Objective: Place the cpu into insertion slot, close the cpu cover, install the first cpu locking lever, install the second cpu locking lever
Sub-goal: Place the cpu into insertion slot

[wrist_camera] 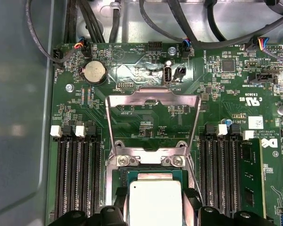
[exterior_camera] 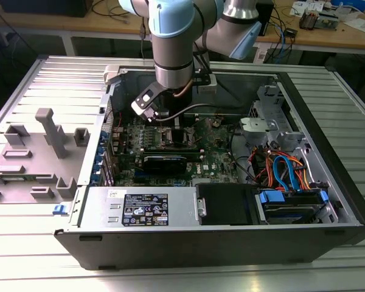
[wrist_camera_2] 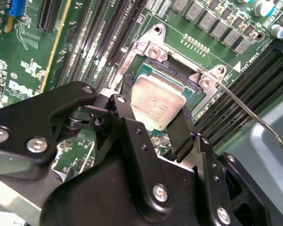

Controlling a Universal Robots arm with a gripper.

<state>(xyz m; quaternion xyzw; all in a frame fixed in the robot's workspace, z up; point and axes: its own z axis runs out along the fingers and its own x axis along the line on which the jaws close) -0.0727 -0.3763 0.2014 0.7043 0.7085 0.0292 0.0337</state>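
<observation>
The cpu [wrist_camera_2: 156, 104], a small square chip with a dull silver top, is held level between my black fingers [wrist_camera_2: 183, 134], and my gripper [wrist_camera_2: 158, 107] is shut on it. It hangs just over the insertion slot [wrist_camera_2: 191, 77], a dark socket with a silver rim. In the first wrist view the cpu [wrist_camera: 154, 203] sits between the gripper [wrist_camera: 154, 207] fingers over the insertion slot [wrist_camera: 120, 175]. The cpu cover [wrist_camera: 153, 97], a thin silver frame, stands swung open beyond the socket. A thin wire locking lever [wrist_camera_2: 254, 117] sticks up beside the socket. In the exterior view my gripper [exterior_camera: 171, 126] is low over the motherboard.
Long black memory slots [wrist_camera: 78, 174] flank the socket on both sides. A black expansion card [exterior_camera: 164, 162] lies in front of the socket, with the power supply [exterior_camera: 143, 210] and coloured cables [exterior_camera: 283, 170] inside the case. Grey fixtures [exterior_camera: 48, 134] stand at the exterior view's left.
</observation>
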